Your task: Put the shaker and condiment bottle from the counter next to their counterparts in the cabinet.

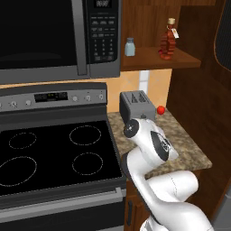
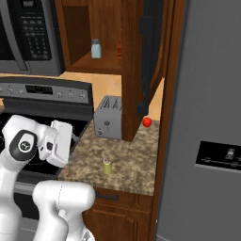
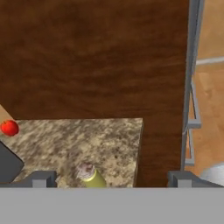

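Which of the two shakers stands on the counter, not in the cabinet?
The yellow-green shaker with the pale grey cap: it stands on the granite counter. The pale blue shaker stands on the cabinet shelf above.

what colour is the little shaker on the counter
The shaker is yellow-green with a pale grey cap, clearest in the right base view.

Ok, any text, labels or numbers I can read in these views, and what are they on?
No text can be read.
Microwave keypad and display: too small and blurred.
Stove panel display: blurred.
Condiment bottle white tag: too small.
Fridge dispenser panel: unreadable.
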